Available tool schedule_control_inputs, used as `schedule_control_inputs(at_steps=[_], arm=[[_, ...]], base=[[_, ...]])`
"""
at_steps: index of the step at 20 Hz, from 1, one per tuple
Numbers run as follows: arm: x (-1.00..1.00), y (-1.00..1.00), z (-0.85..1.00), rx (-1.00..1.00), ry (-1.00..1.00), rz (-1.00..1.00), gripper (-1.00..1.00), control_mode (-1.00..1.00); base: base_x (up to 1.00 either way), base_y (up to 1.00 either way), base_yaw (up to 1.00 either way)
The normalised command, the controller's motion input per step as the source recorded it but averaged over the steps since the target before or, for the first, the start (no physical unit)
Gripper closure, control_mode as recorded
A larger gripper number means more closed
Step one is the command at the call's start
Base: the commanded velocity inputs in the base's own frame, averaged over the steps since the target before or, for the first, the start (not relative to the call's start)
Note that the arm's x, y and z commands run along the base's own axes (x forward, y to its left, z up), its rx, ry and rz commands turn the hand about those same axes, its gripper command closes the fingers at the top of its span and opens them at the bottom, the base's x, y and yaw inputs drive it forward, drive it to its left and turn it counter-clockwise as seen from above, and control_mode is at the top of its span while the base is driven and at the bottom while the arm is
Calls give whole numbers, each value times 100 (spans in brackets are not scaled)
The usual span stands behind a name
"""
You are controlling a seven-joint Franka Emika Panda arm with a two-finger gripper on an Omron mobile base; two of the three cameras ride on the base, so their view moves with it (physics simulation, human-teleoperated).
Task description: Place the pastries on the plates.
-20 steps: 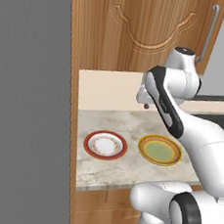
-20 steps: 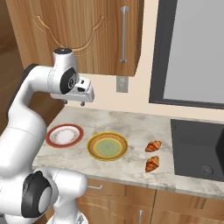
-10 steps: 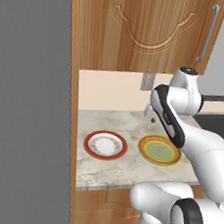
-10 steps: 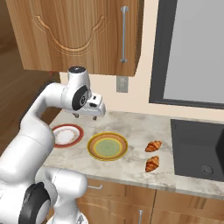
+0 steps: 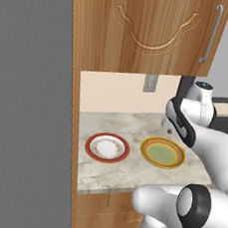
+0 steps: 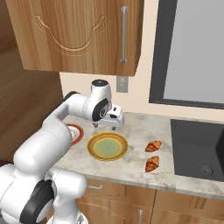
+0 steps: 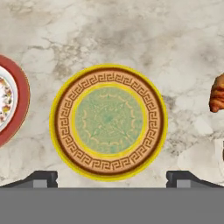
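Note:
Two golden-brown pastries lie on the marble counter right of the plates, one (image 6: 153,146) farther back and one (image 6: 152,163) nearer the front edge; the edge of one pastry (image 7: 217,98) shows at the right of the hand view. The yellow-rimmed plate with a green centre (image 6: 107,146) (image 5: 162,152) (image 7: 108,120) is bare. The red-rimmed plate (image 5: 107,147) (image 7: 11,105) lies left of it, also bare, and in the right base view the arm partly hides the red-rimmed plate (image 6: 76,133). My gripper (image 6: 110,127) (image 7: 111,179) hangs open above the back of the yellow plate, holding nothing.
A dark sink (image 6: 197,148) sits right of the pastries. A wooden wall cabinet (image 5: 145,29) hangs above the counter, and a tall wooden side panel (image 5: 71,131) bounds it on the left. An outlet (image 6: 122,84) is on the back wall.
The arm has swung down and to the right, from above the red plate's side to over the yellow plate. Plates and pastries have not moved.

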Motion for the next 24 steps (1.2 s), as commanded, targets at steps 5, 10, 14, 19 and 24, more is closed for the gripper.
schedule_control_inputs(at_steps=[5,10,14,19,24], arm=[[16,-61,-21,0,10,-12,-100,-100],[24,-58,-31,0,5,-21,-100,-100],[36,-54,-38,1,1,-19,-100,-100],[23,-56,-29,0,2,-20,-100,-100],[12,-57,-17,0,0,-13,-100,-100]], base=[[0,0,0],[0,0,0],[0,0,0],[0,0,0],[0,0,0]])
